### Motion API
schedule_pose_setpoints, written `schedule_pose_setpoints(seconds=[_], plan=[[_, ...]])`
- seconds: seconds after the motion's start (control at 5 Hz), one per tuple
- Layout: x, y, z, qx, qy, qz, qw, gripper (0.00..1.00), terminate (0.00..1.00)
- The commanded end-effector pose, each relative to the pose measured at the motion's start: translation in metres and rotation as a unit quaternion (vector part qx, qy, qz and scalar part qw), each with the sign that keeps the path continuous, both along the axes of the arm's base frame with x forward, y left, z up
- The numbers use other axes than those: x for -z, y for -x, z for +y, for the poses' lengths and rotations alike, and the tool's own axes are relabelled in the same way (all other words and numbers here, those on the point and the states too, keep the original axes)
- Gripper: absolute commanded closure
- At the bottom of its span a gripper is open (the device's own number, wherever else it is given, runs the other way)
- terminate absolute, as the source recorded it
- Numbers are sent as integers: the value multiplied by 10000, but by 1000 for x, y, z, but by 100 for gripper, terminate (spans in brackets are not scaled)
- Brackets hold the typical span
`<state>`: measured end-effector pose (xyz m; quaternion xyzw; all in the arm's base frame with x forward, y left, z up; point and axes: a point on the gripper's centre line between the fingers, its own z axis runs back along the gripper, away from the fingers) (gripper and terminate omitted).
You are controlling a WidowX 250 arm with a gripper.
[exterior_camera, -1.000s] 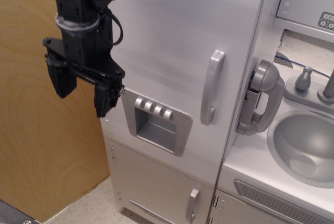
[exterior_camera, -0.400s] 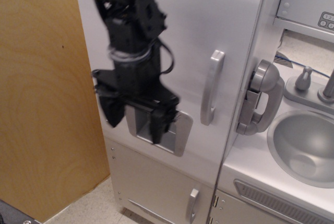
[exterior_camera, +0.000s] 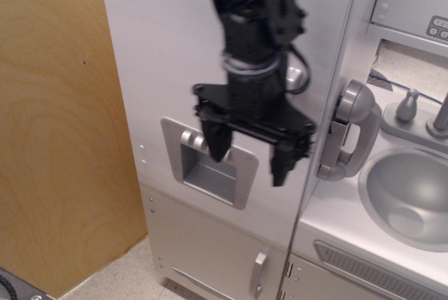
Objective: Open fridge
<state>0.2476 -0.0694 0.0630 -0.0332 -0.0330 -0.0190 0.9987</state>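
The gripper (exterior_camera: 250,152) hangs in front of the fridge (exterior_camera: 175,69) with its two black fingers spread wide apart and nothing between them. The left fingertip (exterior_camera: 217,147) sits over the upper edge of the dispenser panel (exterior_camera: 210,170); the other fingertip points down near the door's right edge. The arm covers most of the handle (exterior_camera: 294,75), of which only a small silver piece at the top shows beside the wrist. Whether a finger touches the handle or the door cannot be told, since the arm is blurred.

The fridge fills the middle of the view as a tall silver-grey door, shut, with a wooden panel (exterior_camera: 49,139) to its left and a shorter lower door (exterior_camera: 210,258) beneath. To the right, a grey phone (exterior_camera: 350,132) hangs on the frame, and beyond it lies the sink (exterior_camera: 409,198).

The door looks like light, rigid painted board or plastic, so it should swing with little force, though a catch may hold it at first. The handle is smooth and curved, likely slippery, so the best hold is around its middle, with a finger hooked behind the bar. The pull should be outward and follow the door's arc; the hinges seem to be on the left, as the handle sits near the right edge.
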Motion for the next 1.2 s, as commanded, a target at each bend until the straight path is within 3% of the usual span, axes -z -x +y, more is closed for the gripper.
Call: schedule_pose_setpoints(seconds=[0.0,0.4,1.0], plan=[[-12,-37,-17,-139,-83,-626,9979,0,0],[-14,-51,-11,-470,47,-971,9942,0,0],[-10,-80,-11,-367,-64,-1019,9941,0,0]])
